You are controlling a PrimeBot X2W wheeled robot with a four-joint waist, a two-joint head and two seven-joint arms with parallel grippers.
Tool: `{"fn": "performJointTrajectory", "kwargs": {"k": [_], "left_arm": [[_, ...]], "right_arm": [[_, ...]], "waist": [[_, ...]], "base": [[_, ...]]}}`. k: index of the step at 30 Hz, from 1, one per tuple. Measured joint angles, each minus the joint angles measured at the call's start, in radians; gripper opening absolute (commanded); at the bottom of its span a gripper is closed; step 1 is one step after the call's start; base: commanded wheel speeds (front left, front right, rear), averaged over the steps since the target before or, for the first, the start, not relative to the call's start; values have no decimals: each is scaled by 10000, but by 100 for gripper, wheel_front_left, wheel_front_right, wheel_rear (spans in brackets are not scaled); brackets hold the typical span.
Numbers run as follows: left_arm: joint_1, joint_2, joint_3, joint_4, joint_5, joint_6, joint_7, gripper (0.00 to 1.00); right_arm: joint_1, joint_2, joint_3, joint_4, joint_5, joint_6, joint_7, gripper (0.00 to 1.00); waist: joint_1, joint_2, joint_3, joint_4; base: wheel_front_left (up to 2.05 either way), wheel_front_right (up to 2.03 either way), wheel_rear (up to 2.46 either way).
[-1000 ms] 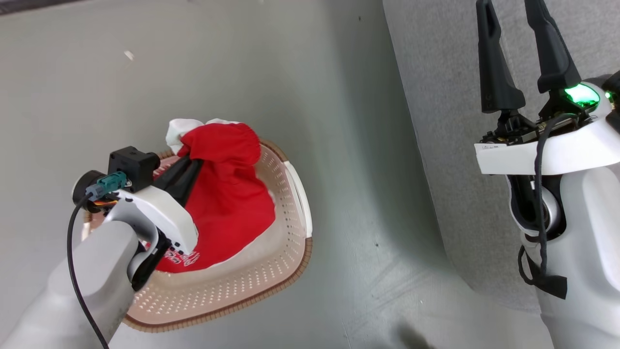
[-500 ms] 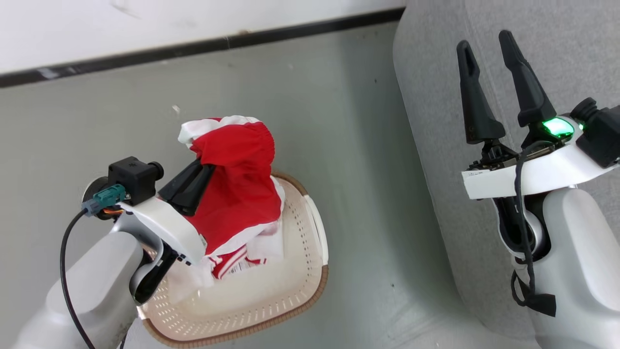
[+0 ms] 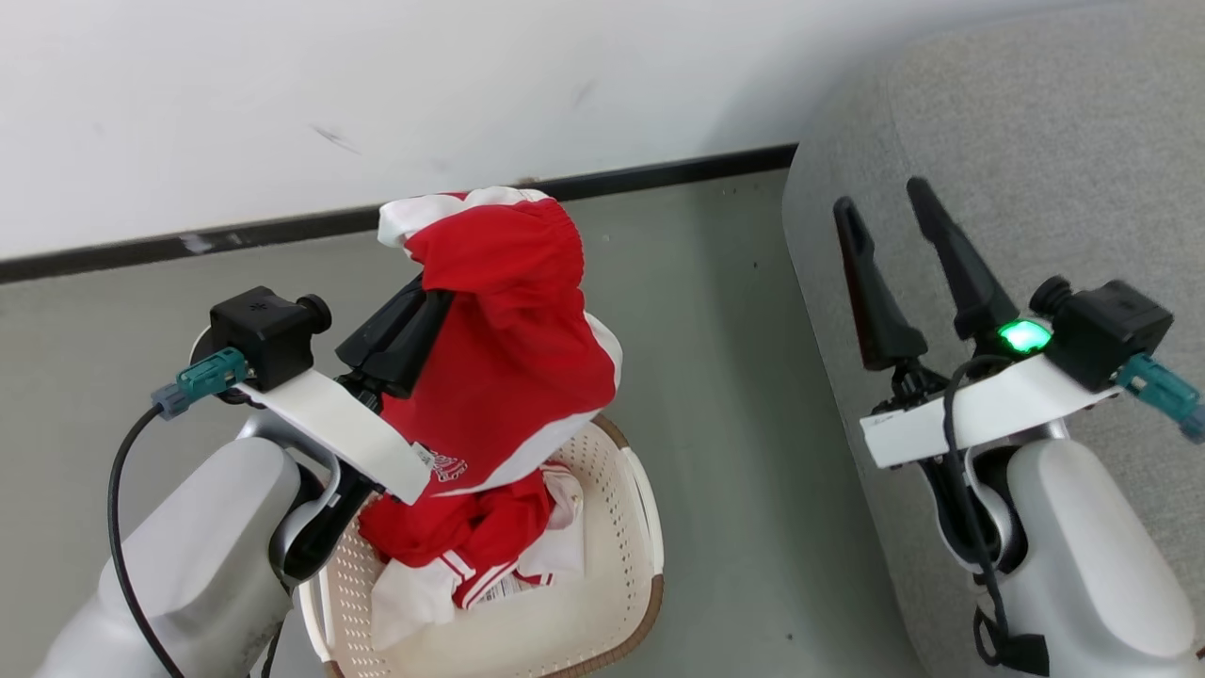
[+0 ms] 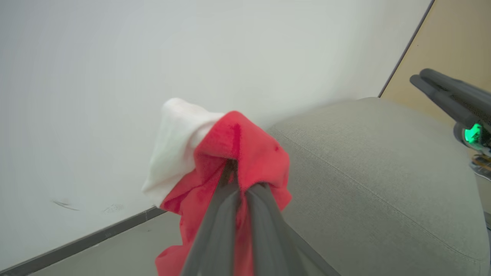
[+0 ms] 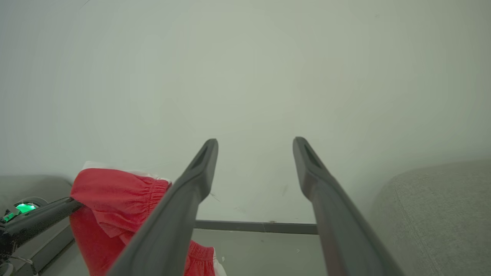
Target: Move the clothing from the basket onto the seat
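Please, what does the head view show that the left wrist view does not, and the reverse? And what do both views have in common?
Head view, beyond the wrist view: the basket on the floor, with a second garment lying in it.
Left wrist view, beyond the head view: a tan panel behind the seat, and the seam across the seat.
Both: the left tool shut on a red and white garment held up over the basket, the open right tool, the seat, the wall and its dark baseboard.
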State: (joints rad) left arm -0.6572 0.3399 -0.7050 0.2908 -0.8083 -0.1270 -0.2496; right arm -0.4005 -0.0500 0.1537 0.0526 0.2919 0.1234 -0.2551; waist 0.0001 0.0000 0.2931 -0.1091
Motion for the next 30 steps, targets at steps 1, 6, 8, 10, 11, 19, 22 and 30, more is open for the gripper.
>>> {"fn": "performJointTrajectory", "kwargs": {"k": [1, 6, 8, 10, 11, 19, 22, 30], "left_arm": [[0, 0, -13, -65, -2, 0, 2, 0], [-2, -140, -48, -357, -125, 0, 0, 0], [-2, -171, -71, -420, -186, 0, 0, 0], [-2, -198, -94, -468, -228, 0, 4, 0], [-2, -213, -100, -477, -274, 0, 19, 0], [-7, -301, -242, -546, -384, 0, 349, 0], [-9, -399, -385, -606, -418, 0, 504, 0], [-11, -786, -732, -901, -518, 0, 836, 0]], "right_arm": [[84, -2, 42, 46, 0, 0, 0, 100], [411, -111, 290, 297, 73, 0, 0, 100], [522, -192, 428, 343, 190, 0, 0, 100], [553, -207, 581, 405, 311, 0, 0, 100], [600, -236, 686, 449, 370, 0, 0, 100], [1267, -663, 1517, 876, 690, 0, 0, 100], [1301, -830, 1833, 957, 780, 0, 0, 100], [1271, -1400, 2951, 1592, 880, 0, 0, 100]], "waist": [[0, 0, -110, 25], [-1, 1, -648, 143], [0, 0, -852, 189], [0, 0, -1045, 233], [0, 0, -1141, 255], [0, 0, -1878, 444], [-1, 0, -2071, 515], [0, 0, -2394, 786]], "base": [[0, 0, 0], [0, 0, 0], [0, 0, 0], [0, 0, 0], [0, 0, 0], [0, 0, 0], [0, 0, 0], [0, 0, 0]]}}
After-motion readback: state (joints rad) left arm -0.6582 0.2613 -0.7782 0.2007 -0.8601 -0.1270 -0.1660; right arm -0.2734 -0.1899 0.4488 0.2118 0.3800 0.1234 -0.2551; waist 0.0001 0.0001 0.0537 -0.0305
